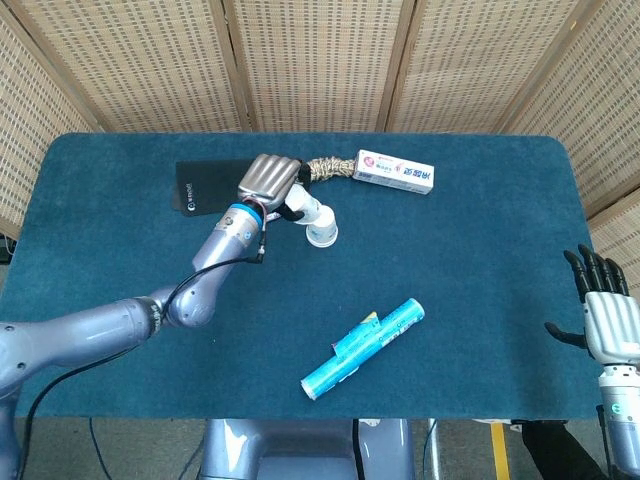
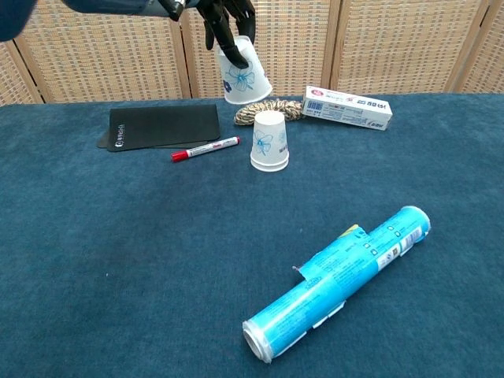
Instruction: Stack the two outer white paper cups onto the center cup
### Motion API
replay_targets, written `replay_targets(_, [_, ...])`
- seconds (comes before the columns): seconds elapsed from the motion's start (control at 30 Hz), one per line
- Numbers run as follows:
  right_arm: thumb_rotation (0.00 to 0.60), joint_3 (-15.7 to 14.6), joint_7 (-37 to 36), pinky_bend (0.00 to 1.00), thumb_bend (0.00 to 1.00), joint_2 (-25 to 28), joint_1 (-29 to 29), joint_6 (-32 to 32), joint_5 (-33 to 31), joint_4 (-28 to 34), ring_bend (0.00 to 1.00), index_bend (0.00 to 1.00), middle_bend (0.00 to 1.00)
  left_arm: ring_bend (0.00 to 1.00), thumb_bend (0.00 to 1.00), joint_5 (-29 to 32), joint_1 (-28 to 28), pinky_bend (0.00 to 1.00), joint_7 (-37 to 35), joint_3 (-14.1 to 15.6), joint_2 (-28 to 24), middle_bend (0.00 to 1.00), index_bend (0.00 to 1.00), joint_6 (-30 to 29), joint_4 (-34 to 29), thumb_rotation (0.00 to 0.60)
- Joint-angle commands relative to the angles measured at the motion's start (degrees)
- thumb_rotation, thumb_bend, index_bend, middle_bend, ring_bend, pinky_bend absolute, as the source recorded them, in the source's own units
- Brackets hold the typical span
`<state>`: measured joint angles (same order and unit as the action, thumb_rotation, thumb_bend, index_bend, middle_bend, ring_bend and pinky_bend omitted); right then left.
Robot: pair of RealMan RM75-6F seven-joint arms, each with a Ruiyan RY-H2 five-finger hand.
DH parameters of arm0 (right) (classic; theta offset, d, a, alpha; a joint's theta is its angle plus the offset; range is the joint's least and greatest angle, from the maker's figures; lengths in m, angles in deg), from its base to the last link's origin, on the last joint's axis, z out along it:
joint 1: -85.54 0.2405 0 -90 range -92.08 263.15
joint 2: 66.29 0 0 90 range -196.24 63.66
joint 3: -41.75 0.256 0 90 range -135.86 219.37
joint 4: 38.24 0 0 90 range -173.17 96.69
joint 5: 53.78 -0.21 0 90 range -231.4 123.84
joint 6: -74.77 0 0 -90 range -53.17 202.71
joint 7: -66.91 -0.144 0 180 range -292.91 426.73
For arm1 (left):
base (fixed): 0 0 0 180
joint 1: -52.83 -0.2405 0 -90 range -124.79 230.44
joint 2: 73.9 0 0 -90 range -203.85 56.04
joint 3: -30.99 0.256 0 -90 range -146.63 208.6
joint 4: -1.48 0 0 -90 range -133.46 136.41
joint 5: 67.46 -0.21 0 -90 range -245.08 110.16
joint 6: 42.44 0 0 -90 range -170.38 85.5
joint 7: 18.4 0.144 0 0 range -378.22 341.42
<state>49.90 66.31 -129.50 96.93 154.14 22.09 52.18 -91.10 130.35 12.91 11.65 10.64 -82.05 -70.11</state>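
The blue table (image 1: pixel 480 250) fills most of the head view, and its near edge runs along the bottom of the frame. Nearest that edge, low and centre, lies one blue tube (image 2: pixel 340 279), slanting up to the right, with open cloth all around it. At the lower right corner of the head view the right hand (image 1: pixel 606 313) stands off the table's right edge, palm flat, fingers apart and pointing up, holding nothing. The whole right half of the cloth between that hand and the tube is bare.

Three white paper cups show, two of them nested. The center cup (image 2: pixel 268 140) stands upside down on the cloth, a little above the middle of the frame. The held cup (image 2: pixel 243 71) hangs in the air just above it and slightly left, tilted, mouth down and to the right, not touching it in the chest view. The left hand (image 1: pixel 270 182) clamps this cup from above, dark fingers (image 2: pixel 223 31) curled over its base; the left arm reaches up from the lower left of the head view.

Left of the center cup lies one red marker (image 2: pixel 206 148), and beyond it one black mat (image 2: pixel 161 126). Near the far edge, upper centre, sit one coil of rope (image 2: pixel 264 109) and one white box (image 2: pixel 347 106).
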Motion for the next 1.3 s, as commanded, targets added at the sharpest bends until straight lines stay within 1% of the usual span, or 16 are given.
replay_targets(0.03, [0.600, 0.22, -0.56, 0.00, 0.00, 0.09, 0.02, -0.41, -0.33, -0.32, 0.00, 0.00, 0.00, 0.47, 0.23, 5.85, 4.15, 0.49, 3.27, 1.53, 4.55, 0.39, 0.53, 1.66, 6.52, 0.600])
replay_targets(0.23, [0.600, 0.68, -0.94, 0.00, 0.00, 0.20, -0.10, -0.35, -0.59, -0.78, 0.00, 0.00, 0.00, 0.47, 0.23, 7.89, 6.27, 0.49, 2.94, 1.92, 8.47, 0.39, 0.53, 4.72, 13.70, 0.600])
replay_targets(0.33, [0.600, 0.82, -0.86, 0.00, 0.00, 0.15, -0.17, -0.32, -0.74, -0.91, 0.00, 0.00, 0.00, 0.47, 0.23, 8.66, 7.12, 0.49, 2.77, 1.97, 9.60, 0.39, 0.53, 6.17, 16.10, 0.600])
replay_targets(0.73, [0.600, 1.19, -1.06, 0.00, 0.00, 0.29, -0.54, -0.11, -0.90, -0.93, 0.00, 0.00, 0.00, 0.47, 0.21, 10.24, 9.52, 0.47, 1.63, 1.93, 12.34, 0.39, 0.51, 8.85, 20.56, 0.600])
replay_targets(0.77, [0.600, 1.20, -1.09, 0.00, 0.00, 0.32, -0.55, -0.12, -0.89, -0.92, 0.00, 0.00, 0.00, 0.44, 0.20, 10.21, 9.75, 0.45, 1.66, 1.96, 12.61, 0.36, 0.49, 8.69, 20.87, 0.600])
replay_targets(0.83, [0.600, 1.24, -1.15, 0.00, 0.00, 0.39, -0.55, -0.22, -0.87, -0.89, 0.00, 0.00, 0.00, 0.33, 0.16, 10.09, 10.28, 0.37, 1.94, 2.20, 13.24, 0.26, 0.39, 8.20, 21.62, 0.600])
replay_targets(0.9, [0.600, 1.26, -1.23, 0.00, 0.00, 0.48, -0.60, -0.26, -0.85, -0.88, 0.00, 0.00, 0.00, 0.14, 0.08, 10.70, 10.67, 0.27, 2.63, 2.75, 13.65, 0.09, 0.21, 8.40, 22.10, 0.600])
replay_targets(0.97, [0.600, 1.32, -1.33, 0.00, 0.00, 0.52, -0.67, -0.22, -0.87, -0.89, 0.00, 0.00, 0.00, 0.04, 0.02, 12.17, 11.10, 0.22, 3.67, 3.48, 13.67, 0.01, 0.08, 9.14, 22.27, 0.600])
replay_targets(1.0, [0.600, 1.37, -1.40, 0.00, 0.00, 0.55, -0.70, -0.19, -0.87, -0.89, 0.00, 0.00, 0.00, 0.01, 0.00, 12.84, 11.29, 0.20, 3.88, 3.62, 13.66, 0.00, 0.03, 9.40, 22.31, 0.600])
replay_targets(1.1, [0.600, 1.39, -1.50, 0.00, 0.00, 0.59, -0.86, -0.13, -0.94, -0.91, 0.00, 0.00, 0.00, 0.00, 0.00, 13.22, 11.30, 0.16, 3.14, 3.26, 13.47, 0.00, 0.00, 9.61, 21.92, 0.600])
replay_targets(1.2, [0.600, 1.41, -1.49, 0.00, 0.00, 0.63, -0.89, -0.19, -0.89, -0.85, 0.00, 0.00, 0.00, 0.00, 0.00, 11.93, 10.83, 0.10, 1.93, 2.87, 12.78, 0.00, 0.00, 9.30, 20.85, 0.600])
replay_targets(1.3, [0.600, 1.44, -1.52, 0.00, 0.00, 0.65, -0.94, -0.17, -0.86, -0.85, 0.00, 0.00, 0.00, 0.00, 0.00, 9.61, 9.64, 0.04, 0.23, 2.42, 11.13, 0.00, 0.00, 8.46, 18.26, 0.600])
